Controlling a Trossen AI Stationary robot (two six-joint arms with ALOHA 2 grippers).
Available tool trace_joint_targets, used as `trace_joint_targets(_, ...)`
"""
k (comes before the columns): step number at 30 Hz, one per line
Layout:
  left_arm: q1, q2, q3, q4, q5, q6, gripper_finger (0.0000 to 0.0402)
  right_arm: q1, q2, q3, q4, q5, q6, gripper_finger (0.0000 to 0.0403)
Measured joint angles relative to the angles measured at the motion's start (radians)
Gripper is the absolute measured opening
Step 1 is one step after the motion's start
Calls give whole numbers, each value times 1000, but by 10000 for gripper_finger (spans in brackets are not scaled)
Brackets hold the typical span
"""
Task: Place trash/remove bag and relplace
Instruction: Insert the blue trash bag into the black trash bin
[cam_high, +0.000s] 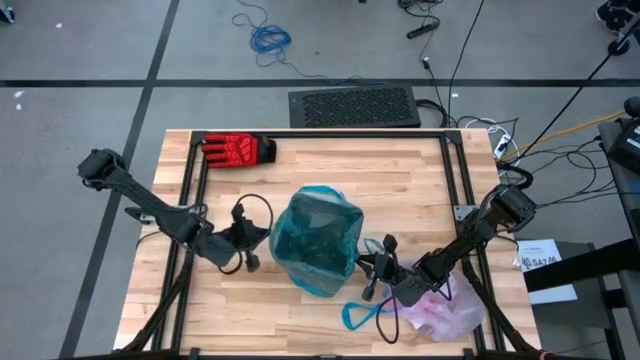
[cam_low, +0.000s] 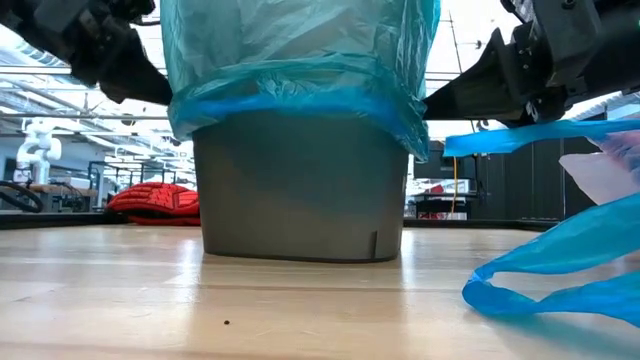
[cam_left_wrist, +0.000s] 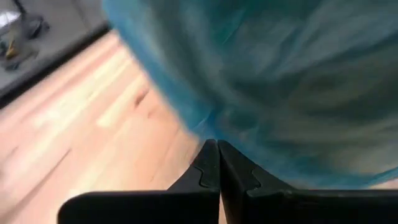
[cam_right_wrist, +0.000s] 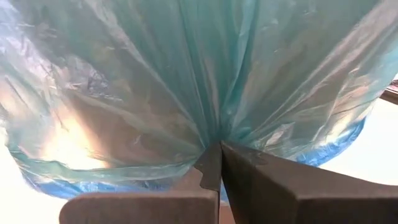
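Two arms flank the bin (cam_high: 318, 240) from above: your left gripper (cam_high: 250, 240) sits on one side of it, your right gripper (cam_high: 372, 268) on the other, each at the rim of the teal-green bag (cam_high: 325, 215) now lining it. Beyond the right gripper from the bin, the bag (cam_high: 440, 312), pale pink-white with blue drawstring loops (cam_high: 362, 316), lies crumpled on the bench (cam_high: 300, 160). A red glove (cam_high: 238, 149) lies well apart from the bin.

At bench height, you see the teal liner folded over the bin's rim, the blue loops lying beside it.

Your left wrist view shows fingers (cam_left_wrist: 208, 168) clenched shut against the teal film; whether they pinch it, I cannot tell.

Your right wrist view shows fingers (cam_right_wrist: 214, 163) closed on a gathered fold of teal plastic.

No loose trash shows. The old bag looks removed and the new one fitted; probably only seating the rim remains.
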Motion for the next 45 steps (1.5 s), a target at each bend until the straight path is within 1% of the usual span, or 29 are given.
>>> trace_joint_targets(2, -17, 1, 0, 74, -14, 66, 0, 0, 0, 0, 0, -1, 0, 0)
trace_joint_targets(4, -29, 13, -4, 153, -20, 166, 0, 0, 0, 0, 0, -3, -1, 0)
trace_joint_targets(7, -31, 25, -59, 296, -10, 279, 0, 1, 0, 0, 0, -3, -8, 0)
trace_joint_targets(10, -22, 24, -149, 515, 50, 324, 0, 11, 0, 0, 4, -2, -28, 0)
trace_joint_targets(13, -9, 25, -246, 772, 159, 364, 0, 21, -6, 0, 7, -4, -42, 0)
trace_joint_targets(15, 9, 26, -286, 897, 212, 385, 0, 26, -6, 0, 9, -9, -50, 0)
trace_joint_targets(16, 18, 26, -299, 928, 220, 387, 0, 26, -6, 0, 10, -19, -53, 0)
trace_joint_targets(19, 49, 27, -313, 928, 222, 382, 0, 23, -6, 0, 15, -55, -57, 0)
trace_joint_targets(23, 86, 53, -313, 918, 266, 351, 0, 18, -6, 0, 22, -64, -61, 0)
trace_joint_targets(25, 93, 69, -313, 916, 274, 339, 0, 10, -6, 0, 22, -83, -62, 0)
trace_joint_targets(33, 129, 174, -313, 914, 283, 304, 0, 10, -6, 0, 27, -90, -79, 0)
trace_joint_targets(37, 144, 215, -313, 918, 330, 264, 0, 6, -6, 0, 32, -114, -79, 0)
trace_joint_targets(45, 148, 284, -312, 947, 327, 253, 0, -35, -6, 0, 28, -190, -76, 0)
